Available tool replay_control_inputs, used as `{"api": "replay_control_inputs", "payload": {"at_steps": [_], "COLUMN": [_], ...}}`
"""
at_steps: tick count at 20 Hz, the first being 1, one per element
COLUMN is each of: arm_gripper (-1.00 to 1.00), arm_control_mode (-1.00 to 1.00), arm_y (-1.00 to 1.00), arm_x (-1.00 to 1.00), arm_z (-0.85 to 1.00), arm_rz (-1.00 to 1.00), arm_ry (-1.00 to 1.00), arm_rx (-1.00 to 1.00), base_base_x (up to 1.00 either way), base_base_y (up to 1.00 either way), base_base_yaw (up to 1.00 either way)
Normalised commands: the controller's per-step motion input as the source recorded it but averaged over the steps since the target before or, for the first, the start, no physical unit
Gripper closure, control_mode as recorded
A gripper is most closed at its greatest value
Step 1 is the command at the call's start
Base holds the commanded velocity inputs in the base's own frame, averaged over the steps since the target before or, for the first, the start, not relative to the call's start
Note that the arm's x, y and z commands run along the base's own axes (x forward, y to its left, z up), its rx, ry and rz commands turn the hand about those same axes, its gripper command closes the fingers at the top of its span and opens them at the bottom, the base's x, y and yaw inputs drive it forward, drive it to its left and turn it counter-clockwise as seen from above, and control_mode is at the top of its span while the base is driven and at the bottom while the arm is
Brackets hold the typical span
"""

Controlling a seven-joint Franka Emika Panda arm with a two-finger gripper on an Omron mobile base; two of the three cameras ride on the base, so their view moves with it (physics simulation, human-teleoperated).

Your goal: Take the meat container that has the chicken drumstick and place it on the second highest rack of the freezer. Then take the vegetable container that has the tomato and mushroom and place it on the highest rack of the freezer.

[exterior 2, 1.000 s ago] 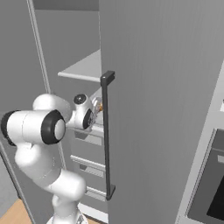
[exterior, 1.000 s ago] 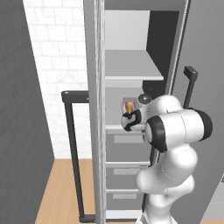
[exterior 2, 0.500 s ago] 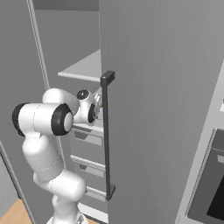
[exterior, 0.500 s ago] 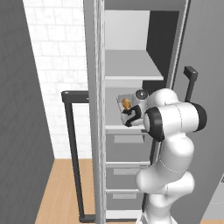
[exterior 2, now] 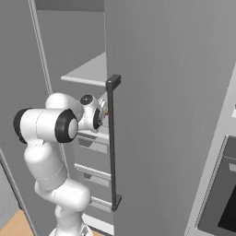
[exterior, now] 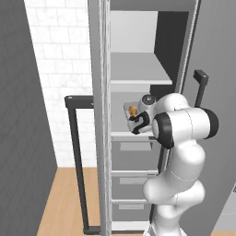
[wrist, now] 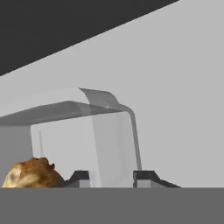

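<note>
One meat container point(exterior: 130, 110) holding one chicken drumstick point(exterior: 132, 111) sits mid-frame on the second highest rack point(exterior: 120, 134) of the freezer point(exterior: 138, 69), under the highest rack point(exterior: 138, 73). Fingers point(wrist: 78, 177) slightly apart, straddling the clear container wall; can't tell if they grip. Two dark door handles point(exterior 2: 112, 143).

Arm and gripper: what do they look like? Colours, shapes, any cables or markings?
The arm is glossy white, built of rounded, bulbous segments with black bands at the joints. The gripper has two small dark, blocky finger tips. No cables or markings are visible.
</note>
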Motion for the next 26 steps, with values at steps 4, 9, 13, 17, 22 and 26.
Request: {"api": "replay_control_inputs", "payload": {"at_steps": [4,9,13,17,22,26], "arm_gripper": [-1.0,-1.0,-1.0,-1.0,-1.0,-1.0], "arm_control_mode": [-1.0,-1.0,-1.0,-1.0,-1.0,-1.0], "arm_y": [0.0,0.0,0.0,0.0,-0.02,-0.02], "arm_x": [0.0,0.0,-0.01,-0.41,-0.23,-0.06], "arm_z": [0.0,0.0,0.0,0.0,0.17,0.65], "arm_rz": [0.0,0.0,0.0,0.01,0.0,0.0], "arm_ry": [0.0,0.0,0.0,-0.16,-0.1,-0.03], "arm_rx": [0.0,0.0,0.0,0.0,0.0,0.0], "base_base_x": [0.0,0.0,0.0,0.0,0.0,0.0], "base_base_y": [0.0,0.0,0.0,0.0,0.0,0.0], "base_base_yaw": [0.0,0.0,0.0,0.0,0.0,0.0]}}
